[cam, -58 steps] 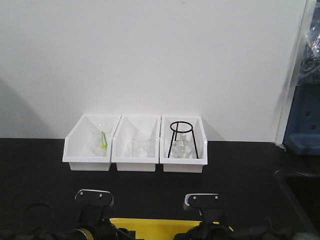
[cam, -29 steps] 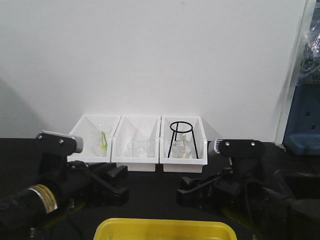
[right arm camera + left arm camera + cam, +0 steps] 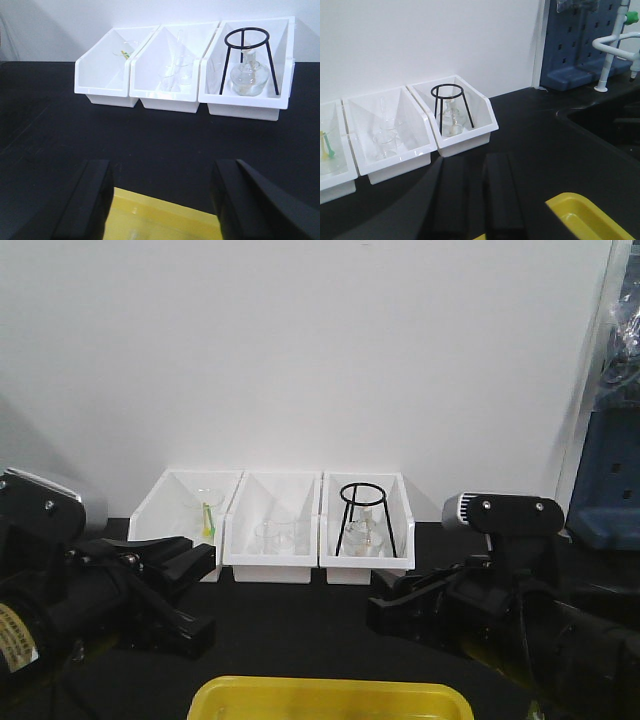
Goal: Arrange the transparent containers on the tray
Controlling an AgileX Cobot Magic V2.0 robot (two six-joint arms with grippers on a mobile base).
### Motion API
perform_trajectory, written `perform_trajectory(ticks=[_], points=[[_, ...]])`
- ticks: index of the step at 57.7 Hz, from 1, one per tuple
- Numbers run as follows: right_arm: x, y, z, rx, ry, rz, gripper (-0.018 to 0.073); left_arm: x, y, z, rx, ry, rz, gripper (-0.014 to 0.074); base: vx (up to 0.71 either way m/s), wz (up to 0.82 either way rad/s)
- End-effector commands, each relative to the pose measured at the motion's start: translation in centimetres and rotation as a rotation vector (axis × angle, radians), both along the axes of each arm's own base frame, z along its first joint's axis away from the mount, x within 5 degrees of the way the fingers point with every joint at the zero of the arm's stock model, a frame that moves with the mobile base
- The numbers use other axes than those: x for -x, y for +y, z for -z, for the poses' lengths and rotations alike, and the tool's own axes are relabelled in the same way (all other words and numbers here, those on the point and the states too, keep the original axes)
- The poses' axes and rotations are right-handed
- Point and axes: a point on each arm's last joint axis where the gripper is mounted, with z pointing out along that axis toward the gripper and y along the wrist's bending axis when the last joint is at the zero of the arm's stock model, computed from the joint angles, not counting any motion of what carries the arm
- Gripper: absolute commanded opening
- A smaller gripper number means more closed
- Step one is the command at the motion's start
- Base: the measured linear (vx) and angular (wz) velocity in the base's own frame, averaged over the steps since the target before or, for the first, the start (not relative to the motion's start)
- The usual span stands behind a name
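The yellow tray (image 3: 330,692) lies at the near table edge between my two arms; its corner (image 3: 580,210) and far rim (image 3: 165,210) show in the wrist views. A faint glassy glint sits inside it, too blurred to name. A narrow clear tube (image 3: 179,44) leans among small beakers in the middle white bin (image 3: 272,550). My left gripper (image 3: 205,595) (image 3: 482,159) hangs over the dark table left of the tray, its fingers only a narrow gap apart and empty. My right gripper (image 3: 385,608) (image 3: 162,165) is wide open above the tray's far rim, holding nothing.
Three white bins stand against the back wall. The left bin (image 3: 185,540) holds glassware with a green piece. The right bin (image 3: 365,562) holds a black ring stand (image 3: 247,55) over a glass flask. A blue pegboard (image 3: 580,45) and a sink recess (image 3: 605,125) lie to the right.
Both arms rose from the bottom edge and spread outward, left arm leftward, right arm rightward. More of the yellow tray shows between them.
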Motion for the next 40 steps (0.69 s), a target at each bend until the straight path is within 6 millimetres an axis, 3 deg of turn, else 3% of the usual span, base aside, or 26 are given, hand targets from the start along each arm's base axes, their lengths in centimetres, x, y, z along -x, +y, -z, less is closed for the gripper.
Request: perform_trajectory(ticks=[1,18,27,37,40], points=[[0.3,-0.1,-1.9,-0.032,-0.055,-0.019,0.0491,0.4,0.0,-2.3,0.073,-0.110,0.009,0.0237,0.00,0.00],[0.3,-0.1,-1.9,-0.032,-0.055,-0.021,0.0491,1.4,0.6,-1.8,0.032,-0.078,0.006,0.0237,0.00,0.00],[0.3,-0.1,-1.9,-0.032,-0.055,-0.021,0.0491,5.5,2.9,0.6,0.033,-0.063,0.005,0.0190,0.00,0.00],[0.3,-0.1,-1.9,-0.032,-0.055,-0.021,0.0491,10.2,6.2,4.1,0.035,-0.081,-0.036,0.0004,0.00,0.00],[0.3,-0.1,-1.9,-0.032,-0.055,-0.021,0.0491,11.6,7.4,5.0,0.047,-0.107,-0.067,-0.0009,0.00,0.00]])
